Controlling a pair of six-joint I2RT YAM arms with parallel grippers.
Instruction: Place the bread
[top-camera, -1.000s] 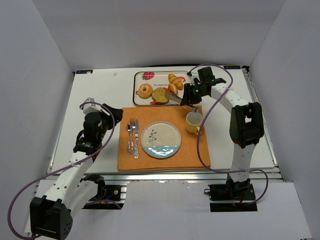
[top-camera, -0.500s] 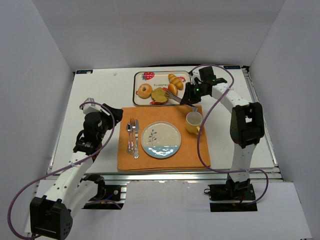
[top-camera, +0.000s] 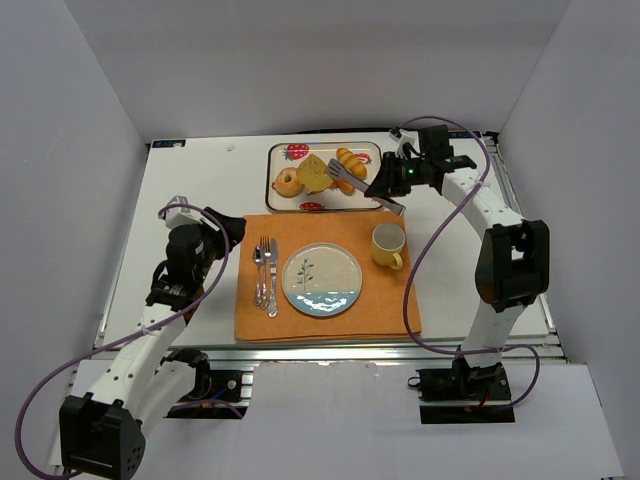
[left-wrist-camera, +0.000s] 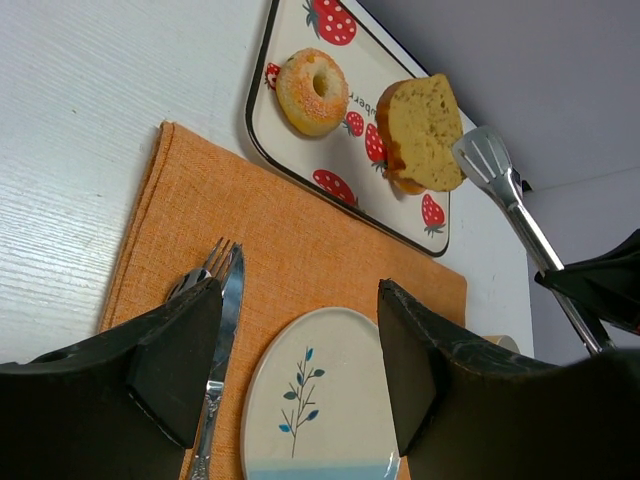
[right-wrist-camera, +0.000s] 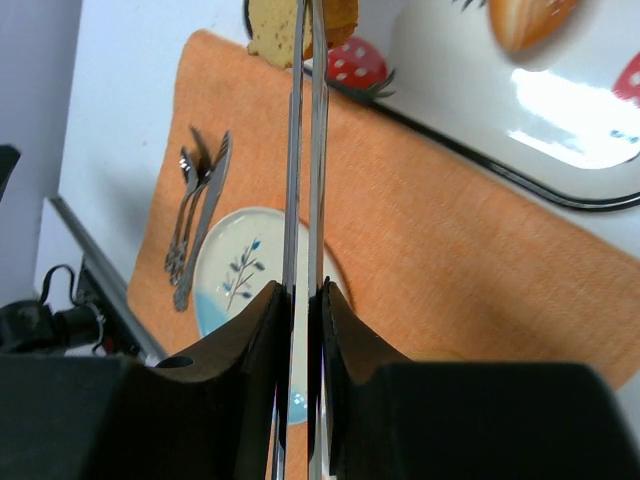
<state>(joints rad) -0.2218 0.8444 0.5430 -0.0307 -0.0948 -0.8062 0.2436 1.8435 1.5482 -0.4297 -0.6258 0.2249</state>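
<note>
A slice of yellow bread (top-camera: 316, 173) hangs pinched in metal tongs (top-camera: 350, 178) above the strawberry tray (top-camera: 274, 160). My right gripper (top-camera: 388, 186) is shut on the tongs' handles. In the right wrist view the tongs (right-wrist-camera: 305, 150) run up from my gripper (right-wrist-camera: 305, 290) to the bread (right-wrist-camera: 262, 30). The left wrist view shows the bread (left-wrist-camera: 425, 130) and the tongs' head (left-wrist-camera: 485, 158). My left gripper (top-camera: 225, 228) is open and empty over the left of the orange placemat (top-camera: 300, 225). The empty leaf-pattern plate (top-camera: 322, 280) lies in the placemat's middle.
A sugared bagel (top-camera: 288, 183) and bread rolls (top-camera: 352, 160) lie on the tray. A yellow mug (top-camera: 388, 243) stands on the placemat's right part. A fork and knife (top-camera: 265, 275) lie left of the plate. White walls enclose the table.
My right gripper has risen, lifting the bread off the tray in the tongs. The left arm has not moved.
</note>
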